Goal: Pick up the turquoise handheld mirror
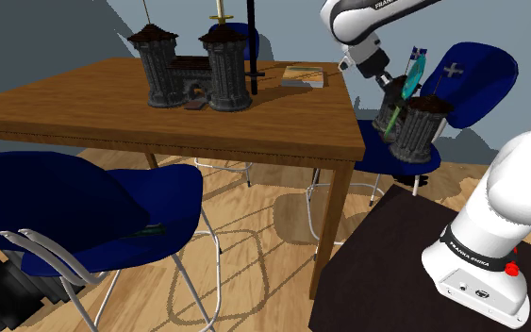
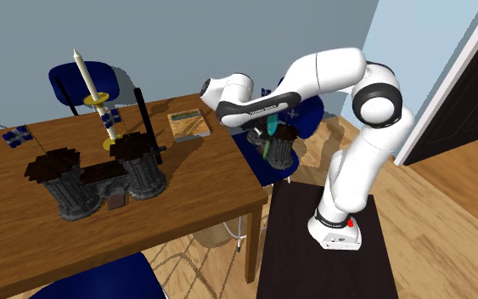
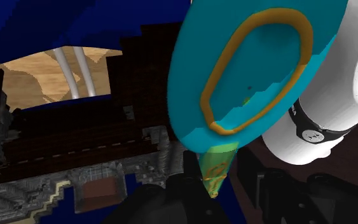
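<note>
Pinching the turquoise mirror [image 3: 254,63] by its handle [image 3: 217,168], the gripper [image 1: 388,91] hangs just above the small castle [image 1: 414,132]; the mirror's long axis rises steeply, head uppermost.

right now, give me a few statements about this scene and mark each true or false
1. The mirror has an orange rim around its face. True.
2. A castle model stands on the wooden table. True.
3. The book lies on the floor. False: the book lies on the table, near its far edge.
4. The chair next to the arm's hand is red. False: the chair beside the gripper is blue.
</note>
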